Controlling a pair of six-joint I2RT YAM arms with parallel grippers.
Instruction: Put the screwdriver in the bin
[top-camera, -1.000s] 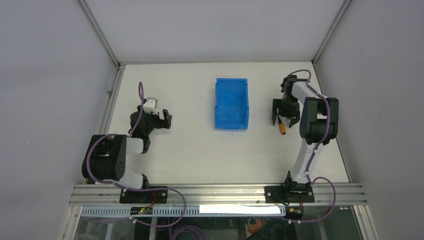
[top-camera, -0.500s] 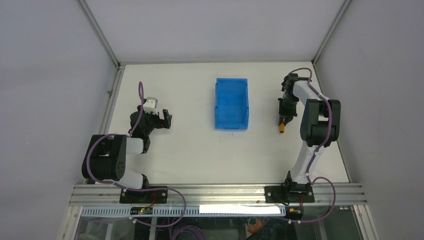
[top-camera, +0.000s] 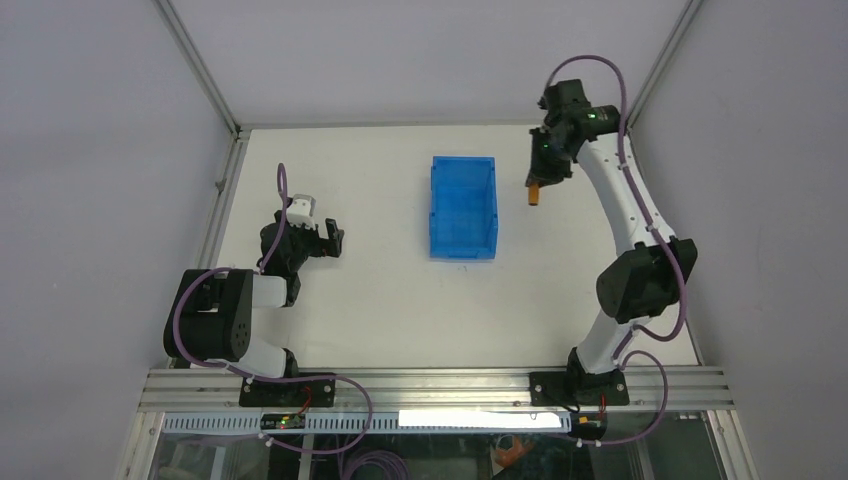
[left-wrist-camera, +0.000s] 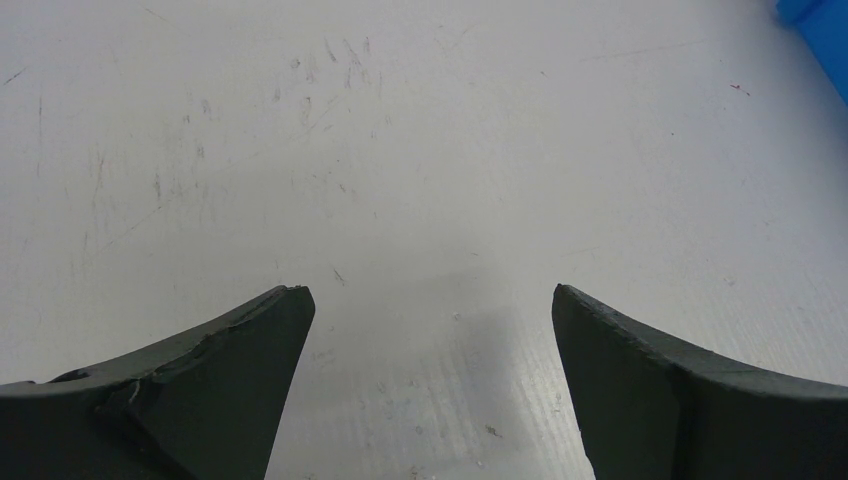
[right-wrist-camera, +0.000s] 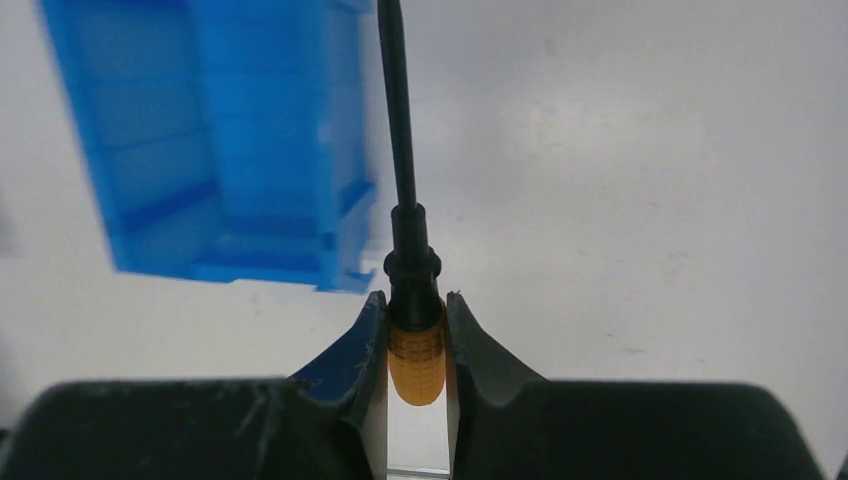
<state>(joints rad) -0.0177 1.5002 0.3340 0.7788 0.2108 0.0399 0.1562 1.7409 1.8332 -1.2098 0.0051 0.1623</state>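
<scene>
- Since a second ago, the right gripper (top-camera: 541, 178) has lifted off the table and is swinging toward the far side, carrying the screwdriver (top-camera: 535, 194) with it.
- Its fingers are clamping the orange handle, and in the wrist view the black shaft is pointing straight ahead of them.
- The screwdriver is hanging in the air just right of the bin (top-camera: 463, 205), near its far end and not yet over it.
- The bin is lying to the gripper's left, so I judge the next move is going leftward.
- The left gripper (top-camera: 330, 238) is standing spread wide, holding nothing, well apart from the bin.
</scene>
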